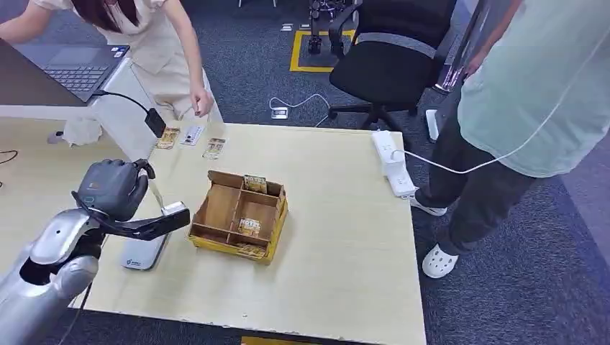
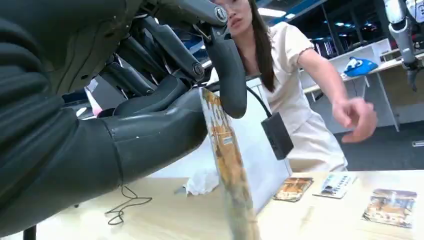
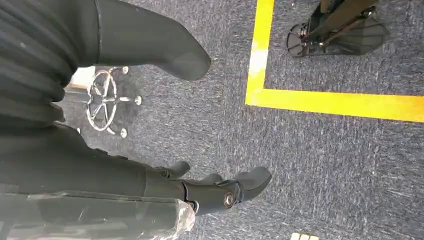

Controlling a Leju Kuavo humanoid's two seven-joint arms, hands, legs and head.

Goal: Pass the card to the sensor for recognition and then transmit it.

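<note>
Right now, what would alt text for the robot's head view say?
The robot's left hand holds a card above a grey sensor on a wooden table, beside a cardboard box of cards. Two people stand at the far edges.

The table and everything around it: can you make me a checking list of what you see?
Surface: pale wooden table.
Job's things: picture card pinched in left hand, over the flat grey sensor.
Clutter: brown cardboard divider box holding cards; three cards at the far edge.
Hands: left holds the card; right hand hangs over carpet, holding nothing.
Cables: white power strip.
Surroundings: two people, black office chair.
</note>
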